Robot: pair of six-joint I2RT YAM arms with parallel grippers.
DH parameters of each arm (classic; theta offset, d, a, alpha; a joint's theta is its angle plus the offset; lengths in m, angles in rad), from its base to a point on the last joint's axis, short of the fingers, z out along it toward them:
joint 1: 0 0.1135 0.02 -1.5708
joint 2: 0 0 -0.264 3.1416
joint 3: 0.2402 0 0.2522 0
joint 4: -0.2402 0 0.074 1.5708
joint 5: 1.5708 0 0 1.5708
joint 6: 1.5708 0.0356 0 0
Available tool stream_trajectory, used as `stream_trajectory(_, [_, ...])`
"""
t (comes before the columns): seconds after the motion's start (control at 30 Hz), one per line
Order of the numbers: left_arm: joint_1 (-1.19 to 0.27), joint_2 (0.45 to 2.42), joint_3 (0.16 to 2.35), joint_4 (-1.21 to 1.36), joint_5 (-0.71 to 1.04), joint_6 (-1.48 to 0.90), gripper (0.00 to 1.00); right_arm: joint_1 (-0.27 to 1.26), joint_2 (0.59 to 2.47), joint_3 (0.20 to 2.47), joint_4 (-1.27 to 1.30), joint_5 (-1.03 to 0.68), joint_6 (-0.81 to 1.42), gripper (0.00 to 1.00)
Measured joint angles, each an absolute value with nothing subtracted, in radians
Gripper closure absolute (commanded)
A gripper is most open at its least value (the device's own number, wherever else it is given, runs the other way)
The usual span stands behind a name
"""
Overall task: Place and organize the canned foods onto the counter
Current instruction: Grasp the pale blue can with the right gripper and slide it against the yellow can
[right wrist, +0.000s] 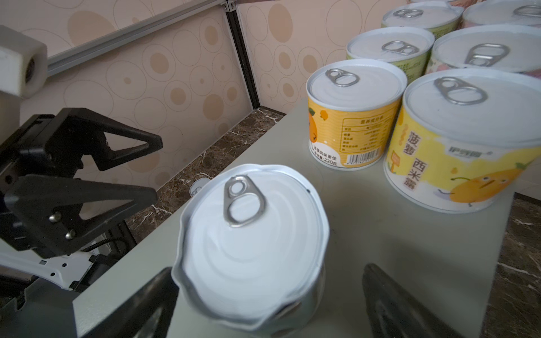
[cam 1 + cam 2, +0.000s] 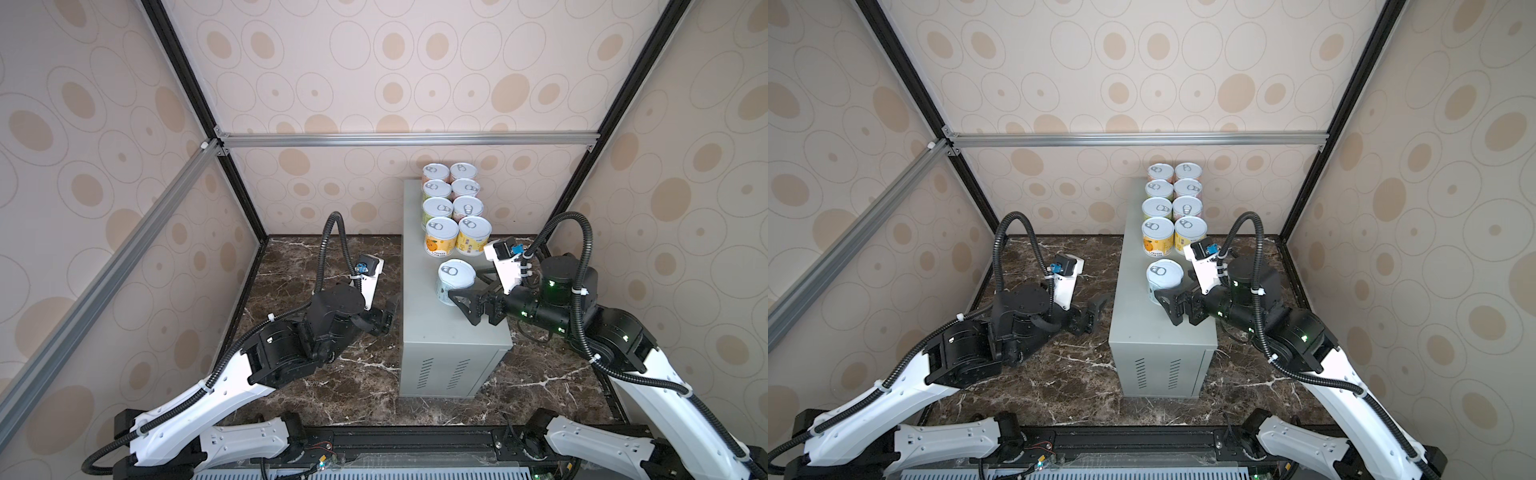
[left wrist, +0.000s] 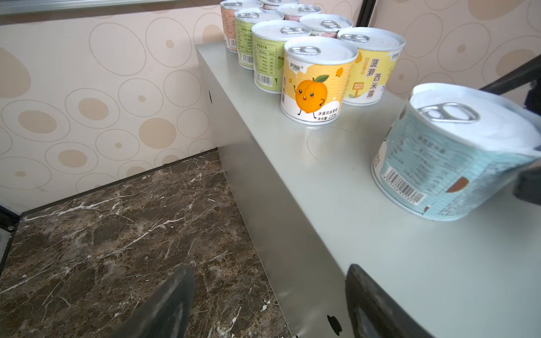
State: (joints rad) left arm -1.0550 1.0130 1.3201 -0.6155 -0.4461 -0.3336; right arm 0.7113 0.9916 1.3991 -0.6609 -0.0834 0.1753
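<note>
The yellow can [image 3: 370, 73] reads 菠萝西米露; the orange can [image 3: 316, 85] shows 220克.

I see the grey counter [image 2: 419, 328] standing on the brown marble top [image 2: 353, 386]. On the counter sit eight cans [image 2: 441, 235] in two rows, and one pale blue can [image 2: 455, 280] nearer me.

counter [image 2: 436, 332] near end: bare | middle: blue can [image 2: 455, 282] | far: can rows [image 2: 453, 208] blocking
</note>
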Motion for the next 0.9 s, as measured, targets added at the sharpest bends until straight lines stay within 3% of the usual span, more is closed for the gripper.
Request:
stream_trajectory(0.6, [-1.037, 0.953, 1.266, -0.607, -0.437, -0.344, 0.19, 0.732, 1.032, 1.411, -0.638, -0.028, 0.186, 0.27])
stream_trajectory(0.9, [-1.031, 0.953, 1.254, -0.598, -0.427, -0.344, 0.19, 0.733, 1.006, 1.41, -0.667, 0.102, 0.196, 0.3])
